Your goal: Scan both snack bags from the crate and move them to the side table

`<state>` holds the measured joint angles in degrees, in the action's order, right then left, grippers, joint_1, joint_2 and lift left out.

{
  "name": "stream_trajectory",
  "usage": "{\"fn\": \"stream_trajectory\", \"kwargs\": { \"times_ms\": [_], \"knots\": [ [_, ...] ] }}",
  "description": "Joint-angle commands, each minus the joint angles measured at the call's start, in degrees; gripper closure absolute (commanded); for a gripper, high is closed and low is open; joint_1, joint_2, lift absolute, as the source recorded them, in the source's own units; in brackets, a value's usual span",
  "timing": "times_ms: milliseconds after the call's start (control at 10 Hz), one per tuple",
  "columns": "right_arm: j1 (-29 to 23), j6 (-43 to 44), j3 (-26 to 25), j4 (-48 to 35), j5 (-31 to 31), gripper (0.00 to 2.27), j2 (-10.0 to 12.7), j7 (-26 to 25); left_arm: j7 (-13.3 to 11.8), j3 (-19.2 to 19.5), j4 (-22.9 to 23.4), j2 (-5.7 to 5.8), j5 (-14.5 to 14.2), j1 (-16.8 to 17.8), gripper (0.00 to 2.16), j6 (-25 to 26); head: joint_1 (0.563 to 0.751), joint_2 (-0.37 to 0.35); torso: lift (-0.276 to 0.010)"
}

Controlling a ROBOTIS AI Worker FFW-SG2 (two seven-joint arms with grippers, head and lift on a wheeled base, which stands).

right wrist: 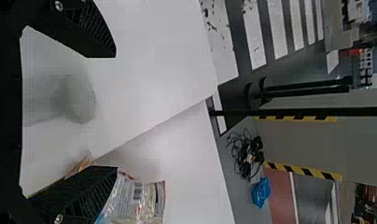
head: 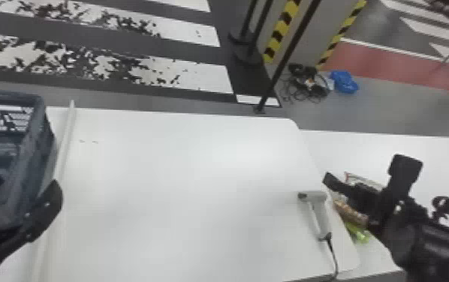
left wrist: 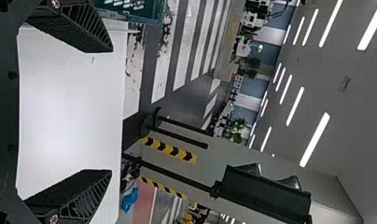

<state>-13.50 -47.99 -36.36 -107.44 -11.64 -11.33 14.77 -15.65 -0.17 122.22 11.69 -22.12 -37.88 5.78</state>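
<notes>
In the head view my right gripper (head: 366,169) stands open above the side table (head: 434,161), with snack bags (head: 351,214) partly under it. From the right wrist view, the open right gripper (right wrist: 113,112) has a clear snack bag (right wrist: 140,200) beyond its lower finger. The white scanner (head: 319,213) lies by the main table's right edge. A blurred grey shape shows between the right fingers. My left gripper (head: 23,182) is open beside the blue crate (head: 38,108). Nothing is between the fingers of the left gripper (left wrist: 107,111) in its wrist view.
The white main table (head: 182,180) has a pale strip (head: 62,150) along its left side. The scanner's cable (head: 332,255) runs to the front edge. Past the tables stand dark poles (head: 284,63), with cables (head: 306,84) and a blue bundle (head: 344,81) on the floor.
</notes>
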Motion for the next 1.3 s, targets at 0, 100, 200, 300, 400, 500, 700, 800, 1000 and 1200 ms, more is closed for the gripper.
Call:
{"fn": "stream_trajectory", "kwargs": {
  "times_ms": [0,100,200,300,400,500,700,800,1000,1200],
  "knots": [
    [-3.99,0.21,0.15,-7.70,-4.27,0.08,3.78,1.14,0.36,-0.18,0.83,0.00,0.50,0.00,0.07,0.15,0.695,-0.350,-0.029],
    [-6.72,-0.14,0.76,-13.06,-6.73,0.08,6.94,1.49,1.06,-0.44,1.18,0.00,0.93,0.00,0.07,0.33,0.695,-0.350,-0.029],
    [-8.65,-0.84,1.90,-18.25,-6.64,0.08,10.10,2.90,5.37,-2.02,2.41,0.00,3.13,0.00,0.07,3.14,0.695,-0.350,-0.029],
    [-10.67,-1.37,3.84,-21.15,-6.55,0.07,11.16,5.10,7.22,-3.08,3.82,0.09,5.07,-0.09,0.07,4.90,0.695,-0.350,-0.029],
    [-13.66,1.45,6.39,-23.61,-7.08,0.06,11.39,6.94,7.22,-3.26,4.70,0.09,4.80,-0.53,0.07,5.08,0.695,-0.349,-0.029],
    [-18.15,10.94,9.90,-26.68,-6.73,0.06,11.39,7.38,7.13,-3.43,4.87,0.00,4.80,-0.70,0.07,5.08,0.695,-0.314,-0.029],
    [-23.51,20.96,15.70,-27.56,-5.94,0.08,11.39,7.21,6.16,-4.05,4.96,0.00,4.89,-1.23,0.07,4.55,0.695,-0.263,-0.029],
    [-25.00,22.36,17.46,-27.21,-5.41,0.08,11.39,7.29,5.02,-4.22,5.84,0.00,5.07,-2.29,0.07,4.55,0.695,-0.235,-0.029],
    [-27.46,23.59,20.36,-25.45,-4.36,0.09,11.39,7.38,6.07,-5.98,7.25,0.09,8.67,-4.13,0.07,4.02,0.695,-0.219,-0.029],
    [-32.30,41.88,22.73,-20.27,-3.04,0.10,11.39,7.38,6.25,-7.39,7.33,0.97,10.43,-5.27,0.07,0.33,0.695,-0.210,-0.029]
  ]
}}
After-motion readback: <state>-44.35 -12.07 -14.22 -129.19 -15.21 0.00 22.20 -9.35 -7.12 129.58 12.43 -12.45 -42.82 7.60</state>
